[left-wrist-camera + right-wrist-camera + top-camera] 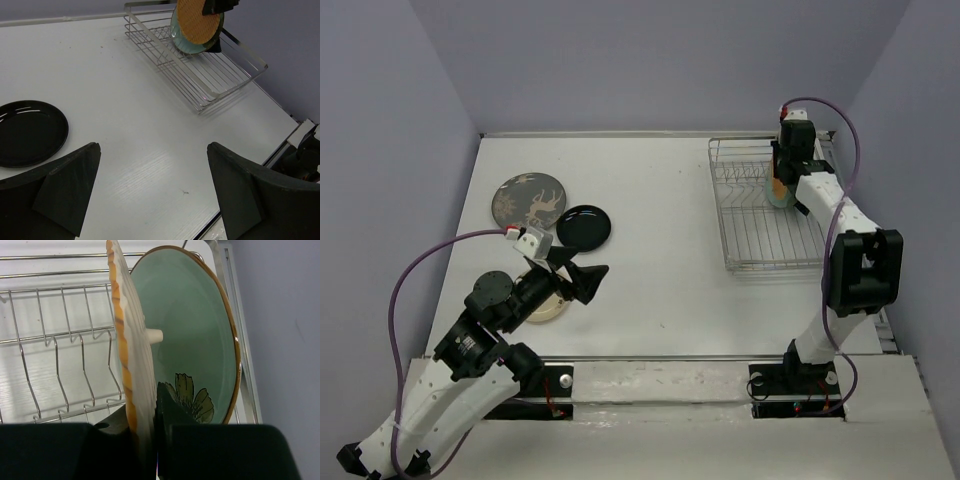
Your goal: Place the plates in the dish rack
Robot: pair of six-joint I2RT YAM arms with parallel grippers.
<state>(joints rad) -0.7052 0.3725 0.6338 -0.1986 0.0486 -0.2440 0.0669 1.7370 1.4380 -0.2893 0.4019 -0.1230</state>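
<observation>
Pinching the orange plate point(125, 355) by its upper rim, the right gripper point(146, 426) is holding it upright, one finger clamping each face. This is letting the plate approach the dish rack point(760, 262) edge-first rather than flat.

The teal plate point(192, 335) is standing on edge at 3 o'clock of the orange one in the wrist view. The two are sitting very close, and I cannot tell whether they are touching. That closeness is probably deliberate, since it is packing the plates at one end and leaving the free tines point(60, 345) at 9 o'clock for the rest. Whether the orange plate is seated in a slot is unclear.

On the top view the rack is lying at 2 o'clock on the table point(660, 200). The waiting plates are lying flat at about 9 o'clock: the grey-brown plate point(530, 200), the black plate point(584, 227) and the cream plate point(550, 309).

The left gripper point(152, 150) is hovering over this group with its fingers point(65, 190) spread wide and holding nothing. It is likely waiting there so the next pickup is close at hand.
</observation>
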